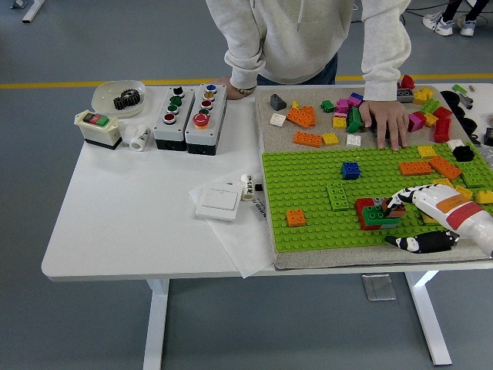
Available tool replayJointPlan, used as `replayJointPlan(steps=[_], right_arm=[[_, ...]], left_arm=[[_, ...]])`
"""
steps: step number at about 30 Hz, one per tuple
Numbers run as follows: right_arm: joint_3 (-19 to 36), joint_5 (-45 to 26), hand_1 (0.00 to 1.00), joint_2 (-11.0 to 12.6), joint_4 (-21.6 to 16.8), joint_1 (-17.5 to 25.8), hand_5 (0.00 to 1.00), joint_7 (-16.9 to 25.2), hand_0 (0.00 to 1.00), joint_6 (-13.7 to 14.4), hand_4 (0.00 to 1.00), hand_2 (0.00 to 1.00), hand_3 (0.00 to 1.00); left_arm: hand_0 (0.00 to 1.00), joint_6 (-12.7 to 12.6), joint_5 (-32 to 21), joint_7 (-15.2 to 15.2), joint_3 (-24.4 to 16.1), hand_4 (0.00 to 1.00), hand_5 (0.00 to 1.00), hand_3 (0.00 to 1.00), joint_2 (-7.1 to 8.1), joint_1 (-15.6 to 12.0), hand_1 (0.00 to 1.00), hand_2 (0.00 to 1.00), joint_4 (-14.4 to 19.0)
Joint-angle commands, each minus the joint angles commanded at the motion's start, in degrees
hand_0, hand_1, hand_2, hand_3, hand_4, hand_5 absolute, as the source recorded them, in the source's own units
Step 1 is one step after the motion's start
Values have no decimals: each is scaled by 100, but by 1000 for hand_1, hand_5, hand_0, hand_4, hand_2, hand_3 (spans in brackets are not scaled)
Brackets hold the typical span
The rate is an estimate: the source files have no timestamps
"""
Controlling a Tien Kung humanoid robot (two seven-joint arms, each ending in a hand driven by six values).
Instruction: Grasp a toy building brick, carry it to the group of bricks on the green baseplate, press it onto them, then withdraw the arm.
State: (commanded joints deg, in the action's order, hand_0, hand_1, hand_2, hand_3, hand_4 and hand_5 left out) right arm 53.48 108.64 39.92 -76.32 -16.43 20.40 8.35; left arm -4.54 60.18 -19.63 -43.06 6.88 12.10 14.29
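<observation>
On the green baseplate [308,193], a group of bricks [372,214] stands right of centre: a red one, a green one and a small brown brick [395,209] on top at its right end. My right hand [391,222] comes in from the lower right. Its striped fingertips [400,197] rest on the brown brick. The black thumb [416,243] is spread well apart from them, near the plate's front edge, and grips nothing. The left hand is out of view.
Blue [350,170], orange [296,217] and flat green [339,196] bricks sit on the plate. Loose bricks [339,116] lie on the mat behind. A person leans on the far side, one hand [387,123] on the mat. Button boxes [190,116] and a white switch [217,200] lie left.
</observation>
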Motion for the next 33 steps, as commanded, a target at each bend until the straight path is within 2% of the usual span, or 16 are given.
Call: replayJointPlan(steps=[33], right_arm=[[-9,19,663,-27,-22,77,448,-35,647,-80,845,692,574]], left_arm=[[754,15,10,-14,11,676,589,601,6,-11,746,744,9]])
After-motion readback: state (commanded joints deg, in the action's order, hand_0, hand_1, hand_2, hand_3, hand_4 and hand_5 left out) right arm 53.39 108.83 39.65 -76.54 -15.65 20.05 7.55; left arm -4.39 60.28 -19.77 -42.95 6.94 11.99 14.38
